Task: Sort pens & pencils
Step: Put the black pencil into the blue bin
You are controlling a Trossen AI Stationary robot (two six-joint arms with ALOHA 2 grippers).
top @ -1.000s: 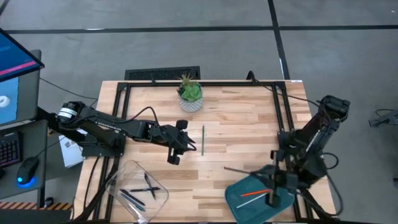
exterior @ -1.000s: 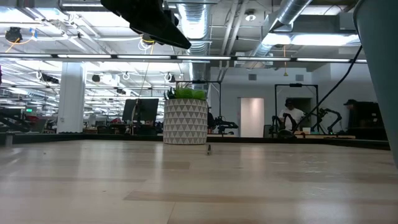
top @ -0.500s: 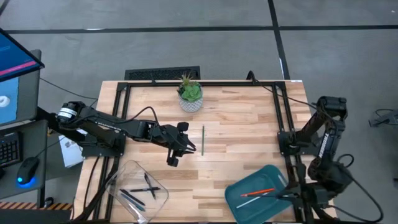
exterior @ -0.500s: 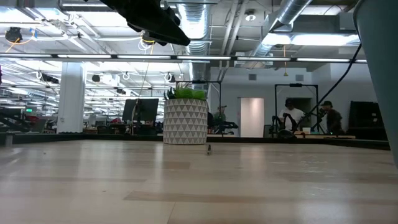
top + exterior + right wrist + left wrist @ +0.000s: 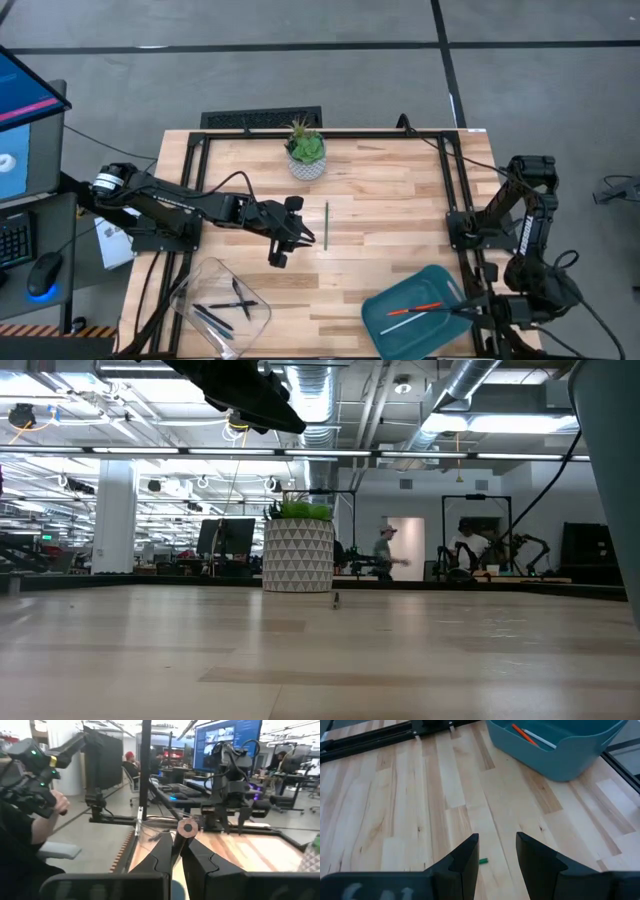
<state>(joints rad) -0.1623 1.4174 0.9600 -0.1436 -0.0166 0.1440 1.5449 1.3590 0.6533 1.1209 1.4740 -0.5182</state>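
A grey-green pencil [image 5: 326,225] lies flat on the table's middle; its near end [image 5: 483,861] shows between my left gripper's fingers. My left gripper [image 5: 285,240] is open and hovers just left of the pencil, touching nothing. It also shows in the left wrist view [image 5: 496,855]. My right gripper [image 5: 480,311] is at the table's near right corner, shut on a dark pencil [image 5: 458,309]. A teal bin [image 5: 440,338] holds an orange-red pen [image 5: 413,309] and a pale one [image 5: 402,322]. A clear tray [image 5: 195,278] holds dark pens [image 5: 238,298]. My right gripper pinches the dark pencil between its two fingers [image 5: 165,851]. The pencil lies along the fingers and points forward, so the wrist view shows its round end [image 5: 187,827] head-on. It is lifted clear, about level, reaching leftward over the bin's right rim.
A potted plant [image 5: 306,150] stands at the table's far middle. Black frame rails [image 5: 452,190] run along the table's sides. People show in the room beyond the table. Bare wood lies between the tray and the bin.
My right gripper has drawn back from over the teal bin toward the table's near right corner, turning as it went, with the dark pencil still in its fingers.
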